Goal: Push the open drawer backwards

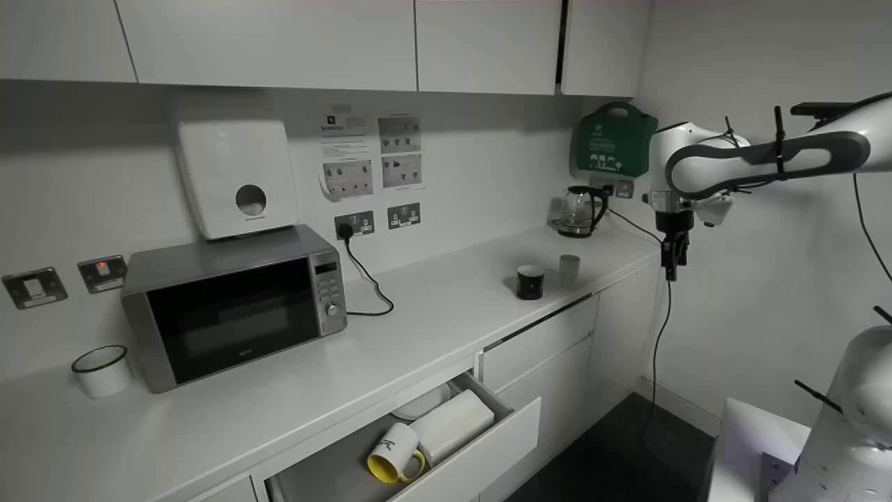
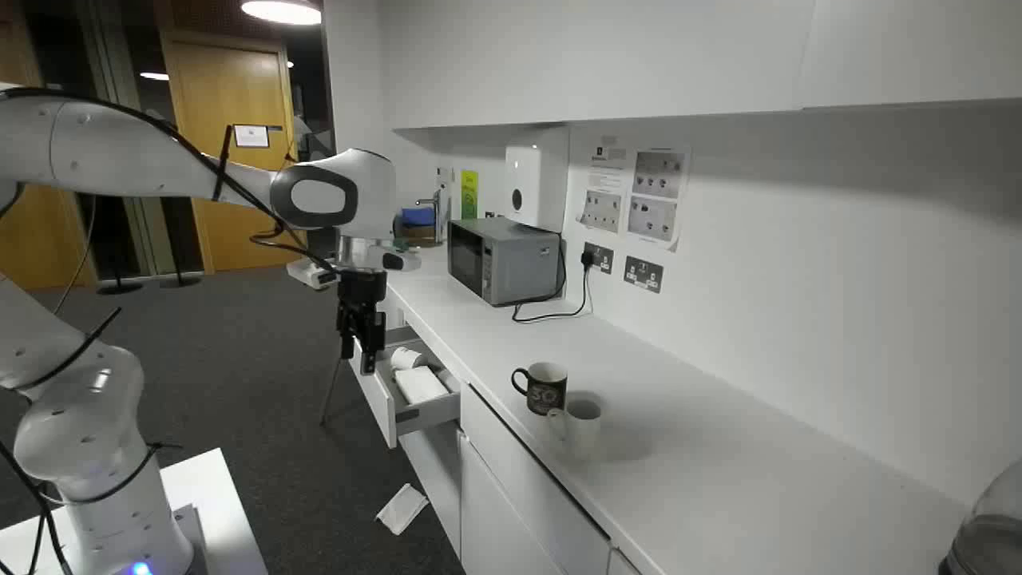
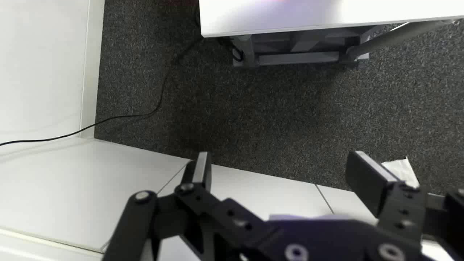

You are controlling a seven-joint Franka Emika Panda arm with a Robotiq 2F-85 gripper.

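White flat-fronted drawer [image 1: 486,457] out, near, under long white bench [image 1: 446,314] in an exterior view; black jaws far right, well away from it, spread, empty. Likely approach step, push not begun; next: left and near, press drawer inward

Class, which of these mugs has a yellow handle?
The white mug inside the open drawer; the others, standing on the counter, show no yellow.
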